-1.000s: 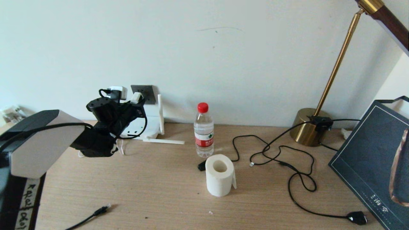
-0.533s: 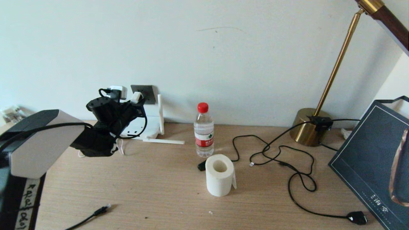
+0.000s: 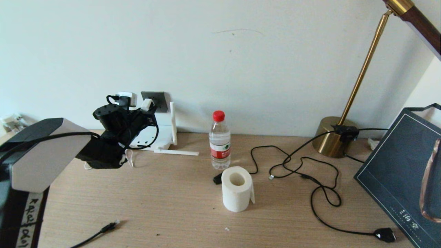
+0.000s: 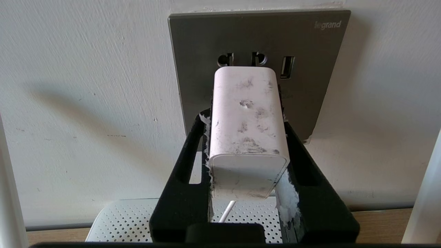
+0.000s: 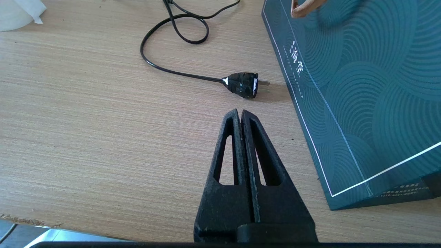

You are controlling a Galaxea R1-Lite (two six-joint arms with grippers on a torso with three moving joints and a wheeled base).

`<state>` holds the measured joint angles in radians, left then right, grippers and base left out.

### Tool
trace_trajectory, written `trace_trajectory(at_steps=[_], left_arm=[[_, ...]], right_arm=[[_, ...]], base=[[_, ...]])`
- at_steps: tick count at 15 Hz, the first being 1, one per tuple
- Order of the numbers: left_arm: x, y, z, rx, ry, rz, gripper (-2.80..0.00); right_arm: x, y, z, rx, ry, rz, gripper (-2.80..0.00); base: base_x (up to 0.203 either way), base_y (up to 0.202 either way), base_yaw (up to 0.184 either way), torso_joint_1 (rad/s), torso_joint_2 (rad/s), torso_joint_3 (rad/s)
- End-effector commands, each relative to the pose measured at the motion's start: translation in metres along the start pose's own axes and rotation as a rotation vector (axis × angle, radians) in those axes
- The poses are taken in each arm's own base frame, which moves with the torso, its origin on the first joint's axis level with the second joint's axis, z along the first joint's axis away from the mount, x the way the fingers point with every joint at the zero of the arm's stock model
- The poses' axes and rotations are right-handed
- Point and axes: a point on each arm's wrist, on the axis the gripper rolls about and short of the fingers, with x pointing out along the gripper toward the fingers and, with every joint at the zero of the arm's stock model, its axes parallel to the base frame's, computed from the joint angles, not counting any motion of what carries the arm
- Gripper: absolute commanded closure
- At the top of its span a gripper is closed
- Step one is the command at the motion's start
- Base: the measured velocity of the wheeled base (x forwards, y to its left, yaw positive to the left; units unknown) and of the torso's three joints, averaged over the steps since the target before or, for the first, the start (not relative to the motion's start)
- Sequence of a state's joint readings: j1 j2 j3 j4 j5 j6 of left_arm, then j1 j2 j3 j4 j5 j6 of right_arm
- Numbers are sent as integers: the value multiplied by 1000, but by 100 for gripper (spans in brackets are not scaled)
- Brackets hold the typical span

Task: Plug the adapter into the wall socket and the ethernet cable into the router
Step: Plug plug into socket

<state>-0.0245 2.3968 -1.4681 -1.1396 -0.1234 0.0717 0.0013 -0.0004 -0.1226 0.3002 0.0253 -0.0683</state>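
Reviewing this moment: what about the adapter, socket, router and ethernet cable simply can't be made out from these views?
- Adapter prongs: left wrist view, hidden behind its own body against the wall socket; seating unclear.
- Router ports: hidden by the left pincer in the left wrist view; the arm covers them in the head view.
- Ethernet cable: head view, cut off by the bottom edge; plug too small for detail.

Your head camera looks forward and down over the light wooden desk (image 3: 172, 199) toward the wall. Your left wrist camera sits close to the dark-grey square wall socket (image 4: 310, 69). Your right wrist camera, low, shares the black chunky plug (image 5: 243, 85), probably the head view's (image 3: 385, 235).
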Motion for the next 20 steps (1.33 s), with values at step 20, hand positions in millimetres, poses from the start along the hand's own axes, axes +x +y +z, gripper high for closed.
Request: trace_trajectory(at_steps=[20], left_arm=[[0,0,5,2,-13,0,0]], right_arm=[[0,0,0,-1,2,0,0]], base=[[0,0,0,0,0,0]])
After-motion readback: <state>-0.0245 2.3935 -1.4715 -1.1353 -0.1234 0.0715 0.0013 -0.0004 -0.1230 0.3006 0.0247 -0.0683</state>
